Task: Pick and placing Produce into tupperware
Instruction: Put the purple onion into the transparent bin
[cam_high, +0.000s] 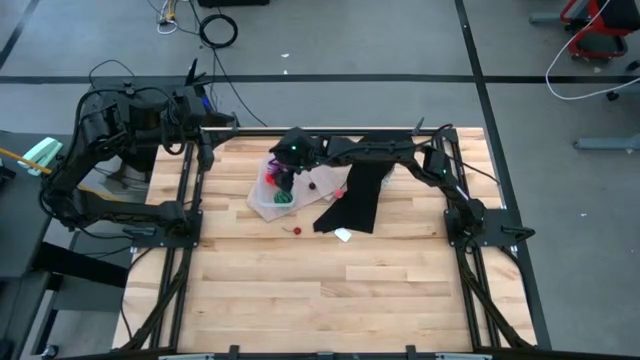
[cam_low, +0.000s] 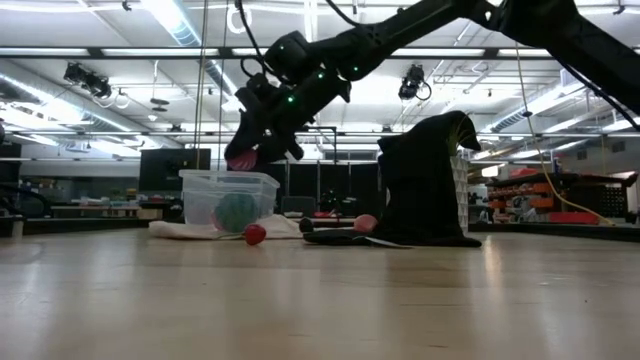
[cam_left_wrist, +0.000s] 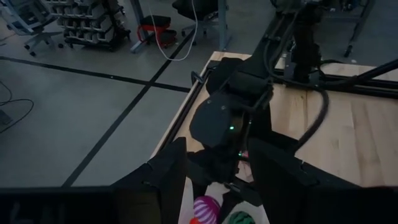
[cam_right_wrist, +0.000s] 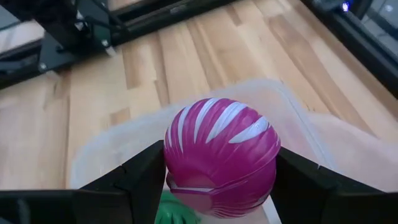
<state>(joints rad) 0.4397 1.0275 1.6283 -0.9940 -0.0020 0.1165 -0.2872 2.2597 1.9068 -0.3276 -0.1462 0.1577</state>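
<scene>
Step in hand: placing. The right gripper (cam_right_wrist: 219, 165) clasps a magenta-purple toy fruit with white stripes (cam_right_wrist: 221, 155) between its two dark fingers and holds it just above the clear, rounded-rectangular shallow plastic tupperware (cam_right_wrist: 298, 118). In the high view this sits upper centre of the frame, with the right arm stretched leftward across the wooden table (cam_high: 300, 290). In the low view the fruit hangs at the container's rim, centre-left of the frame, not yet inside.

Already in the tupperware: a green striped toy fruit (cam_low: 237, 211), seen through the clear wall and at the bottom edge of the right wrist view.

Next move, as I judge it: lower slightly, spread the fingers and let the magenta piece drop beside the green one. The green fruit lies towards the container's near end, so the piece may roll; the walls should contain it.

Still out on the table: a small red ball-like toy fruit (cam_low: 255, 234) just in front of the container, and a pinkish piece (cam_low: 366, 223) lower centre, beside the crumpled black cloth (cam_low: 425, 180). The cloth stands tall to the right of centre and may hide further pieces.

The left gripper (cam_left_wrist: 214, 177) waits at the upper left of the high view, at the table edge, fingers parted and empty.
</scene>
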